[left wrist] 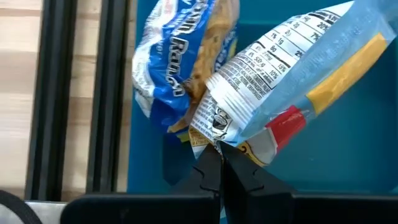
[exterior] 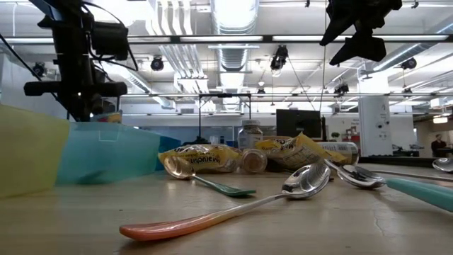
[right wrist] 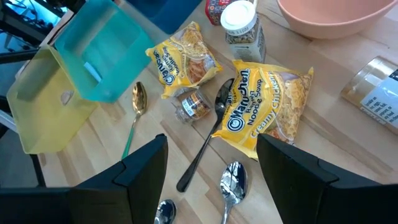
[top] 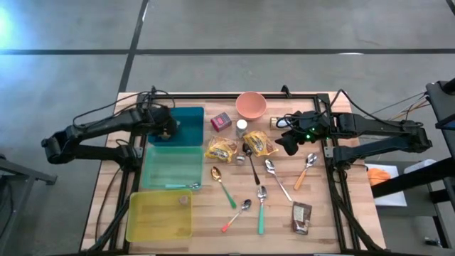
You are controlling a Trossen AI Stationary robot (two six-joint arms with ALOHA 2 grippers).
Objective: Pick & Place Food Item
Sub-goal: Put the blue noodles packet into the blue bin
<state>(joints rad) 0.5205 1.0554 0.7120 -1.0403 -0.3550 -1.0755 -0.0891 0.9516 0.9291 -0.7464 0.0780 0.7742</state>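
My left gripper (left wrist: 219, 155) pinches a blue noodle packet (left wrist: 186, 62) by its edge over the dark teal bin (top: 190, 121), ready to drop it. My right gripper (right wrist: 208, 165) hovers, fingers apart, above a yellow noodle packet (right wrist: 264, 109).

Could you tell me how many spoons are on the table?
6, none apparently hidden: black spoon by the noodle packets, gold-bowled spoon beside the teal bin, silver spoon and orange-handled spoon rightward, green-handled spoon and pink-handled spoon in front.

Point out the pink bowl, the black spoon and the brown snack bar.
pink bowl (top: 251, 105), high view, bare inside.
black spoon (right wrist: 221, 106), right wrist view, its bowl.
brown snack bar (top: 301, 217), high view, wrapper middle.
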